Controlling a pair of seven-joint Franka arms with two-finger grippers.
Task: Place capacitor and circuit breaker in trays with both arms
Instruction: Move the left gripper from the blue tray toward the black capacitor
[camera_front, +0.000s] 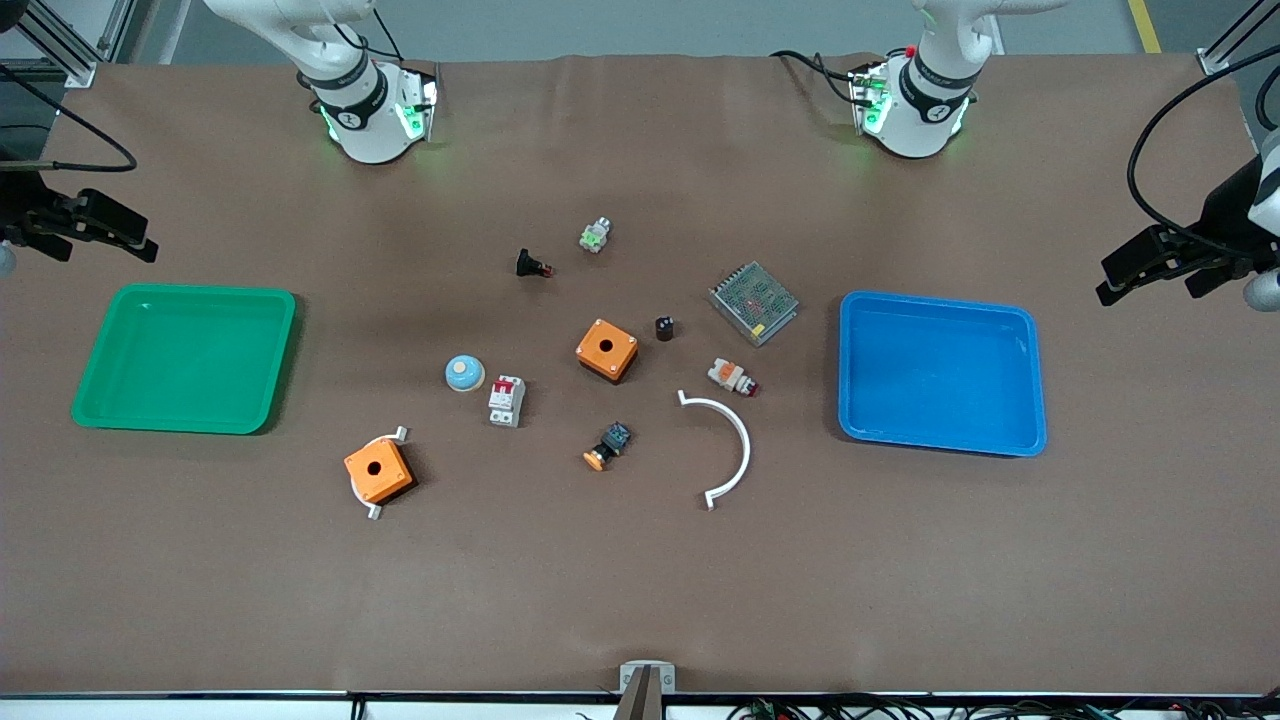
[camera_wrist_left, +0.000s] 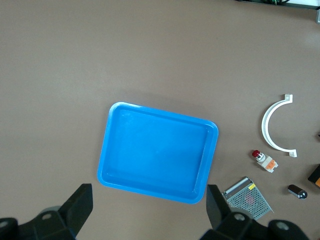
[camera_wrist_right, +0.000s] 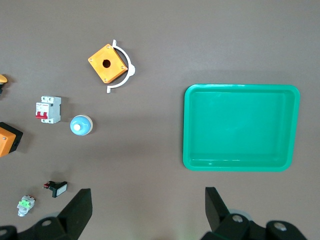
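Note:
The capacitor (camera_front: 664, 328), a tiny black cylinder, stands mid-table beside an orange box (camera_front: 607, 349); it also shows in the left wrist view (camera_wrist_left: 297, 190). The circuit breaker (camera_front: 507, 400), white-grey with red toggles, lies nearer the front camera, beside a blue dome button (camera_front: 465, 373); it also shows in the right wrist view (camera_wrist_right: 48, 109). My left gripper (camera_wrist_left: 147, 192) is open and empty, high over the table by the blue tray (camera_wrist_left: 112, 112). My right gripper (camera_wrist_right: 147, 192) is open and empty, high over bare table by the green tray (camera_wrist_right: 187, 92). Both arms wait.
The green tray (camera_front: 285, 300) sits at the right arm's end and the blue tray (camera_front: 850, 305) at the left arm's end. Mid-table lie a second orange box (camera_front: 378, 470), a metal mesh power supply (camera_front: 754, 302), a white arc (camera_front: 735, 450), a white-orange part (camera_front: 732, 377) and several small buttons.

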